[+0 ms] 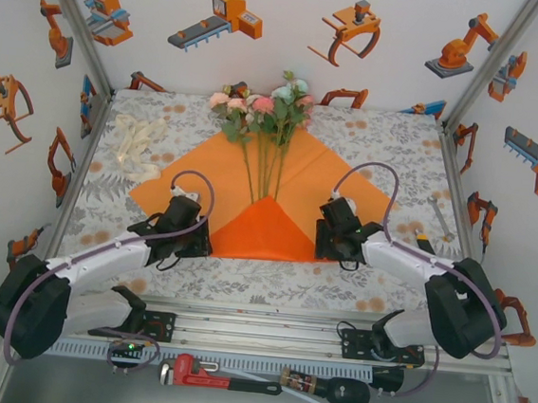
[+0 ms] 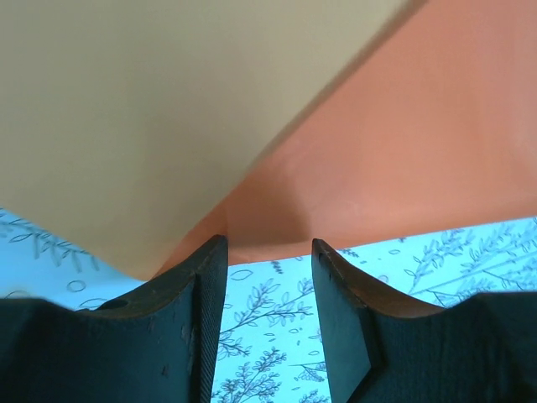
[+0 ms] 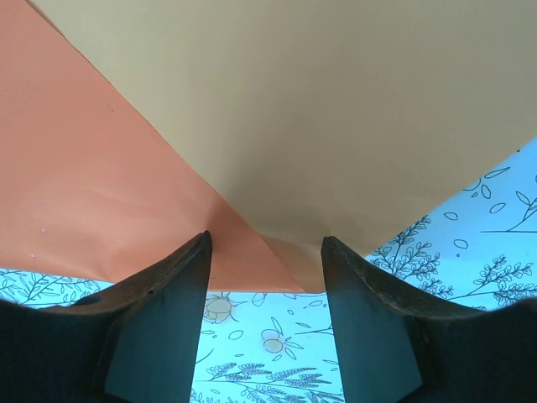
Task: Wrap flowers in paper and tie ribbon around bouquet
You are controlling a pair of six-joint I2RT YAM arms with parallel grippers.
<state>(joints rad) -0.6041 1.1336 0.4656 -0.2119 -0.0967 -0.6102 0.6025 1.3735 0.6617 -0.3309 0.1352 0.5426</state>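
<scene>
Both part open | left gripper (image 2: pixel 268 249) at paper (image 2: pixel 394 143) fold edge | right gripper (image 3: pixel 267 243) at opposite fold edge

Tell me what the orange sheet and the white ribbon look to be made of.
The orange sheet looks like smooth, matte paper: it holds a crisp folded triangle and straight edges. The white ribbon looks like soft, gauzy fabric, lying in limp loose loops, though it is small here.
</scene>
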